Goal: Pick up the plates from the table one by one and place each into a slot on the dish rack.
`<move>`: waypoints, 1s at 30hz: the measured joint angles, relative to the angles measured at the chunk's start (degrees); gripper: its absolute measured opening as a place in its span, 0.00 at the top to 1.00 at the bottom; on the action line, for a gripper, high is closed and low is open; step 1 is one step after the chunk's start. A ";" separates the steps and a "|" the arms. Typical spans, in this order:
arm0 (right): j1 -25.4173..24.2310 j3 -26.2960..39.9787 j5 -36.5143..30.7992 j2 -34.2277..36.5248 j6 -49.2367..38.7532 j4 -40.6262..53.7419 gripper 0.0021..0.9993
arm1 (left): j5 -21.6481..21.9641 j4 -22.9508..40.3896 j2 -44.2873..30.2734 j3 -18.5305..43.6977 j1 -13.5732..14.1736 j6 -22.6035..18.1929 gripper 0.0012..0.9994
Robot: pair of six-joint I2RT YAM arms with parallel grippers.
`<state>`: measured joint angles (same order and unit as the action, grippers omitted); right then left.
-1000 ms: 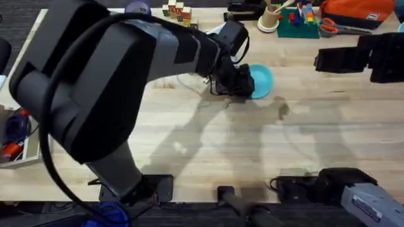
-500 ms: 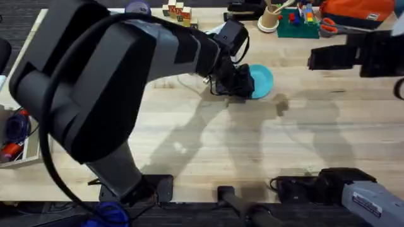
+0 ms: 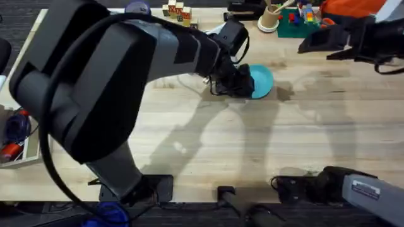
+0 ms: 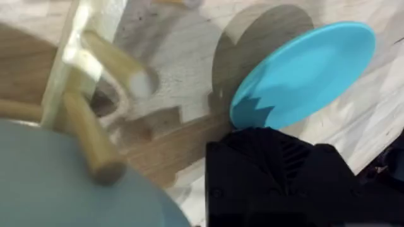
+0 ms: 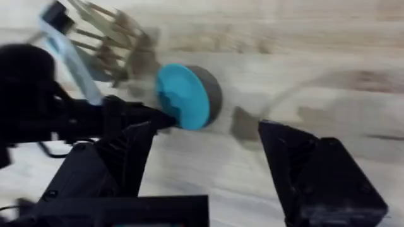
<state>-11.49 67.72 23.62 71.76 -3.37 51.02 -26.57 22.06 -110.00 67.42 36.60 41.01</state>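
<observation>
Overhead: left end effector (image 3: 243, 82) hides turquoise plate's (image 3: 262, 81) edge.

The plate (image 3: 262, 81) stood tilted at the left gripper's (image 3: 242, 82) tip, the rack (image 4: 82, 94) just beside; the right gripper (image 3: 315, 41) hung well apart.

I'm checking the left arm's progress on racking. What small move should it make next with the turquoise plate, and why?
Probably carry the round turquoise plastic plate sideways over the small wooden dowel rack and line it up with a free slot. The left gripper seems to pinch the plate's rim, tilted above the pale plank table, beside the pegs, not between them.
</observation>
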 joint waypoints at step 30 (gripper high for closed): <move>-9.07 0.04 24.24 24.06 -6.09 -1.49 0.01 | 0.00 -0.04 0.00 0.00 0.02 0.00 0.96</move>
<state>-20.56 67.77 47.86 95.82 -9.46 49.53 -26.57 22.02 -110.00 67.42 36.62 41.01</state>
